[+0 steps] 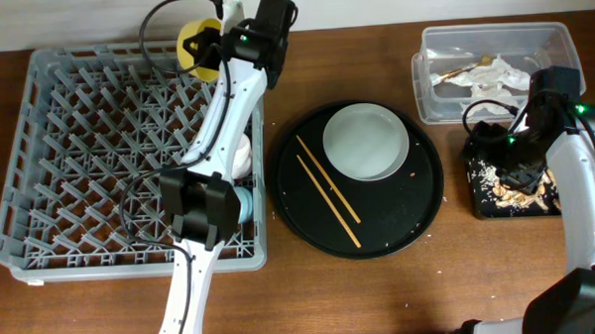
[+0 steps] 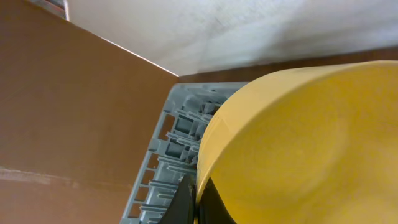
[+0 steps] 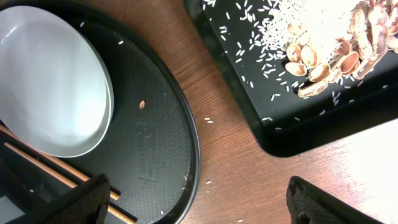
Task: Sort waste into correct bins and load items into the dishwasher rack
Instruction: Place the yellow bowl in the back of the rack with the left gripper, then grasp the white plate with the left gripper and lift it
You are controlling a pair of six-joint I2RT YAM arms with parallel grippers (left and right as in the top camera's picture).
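My left gripper [image 1: 206, 49] is shut on the rim of the yellow bowl [image 1: 192, 44] and holds it tilted over the far edge of the grey dishwasher rack [image 1: 78, 145]. In the left wrist view the bowl [image 2: 298, 143] fills about the right half of the frame, pinched at the fingertips [image 2: 196, 199]. My right gripper [image 3: 205, 205] is open and empty, between the round black tray and the flat black tray [image 1: 517, 204] holding food scraps [image 3: 323, 56]. The grey-green plate [image 1: 366, 140] and two chopsticks [image 1: 328, 201] lie on the round tray. The clear tub [image 1: 434, 93] holds tissues [image 1: 498, 76] and a wrapper strip.
The round black tray [image 1: 418, 217] sits mid-table, with rice grains scattered on it and on the wood. A light-blue cup [image 1: 245, 204] and a pale pink cup [image 1: 241, 157] sit at the rack's right edge, partly hidden by my left arm.
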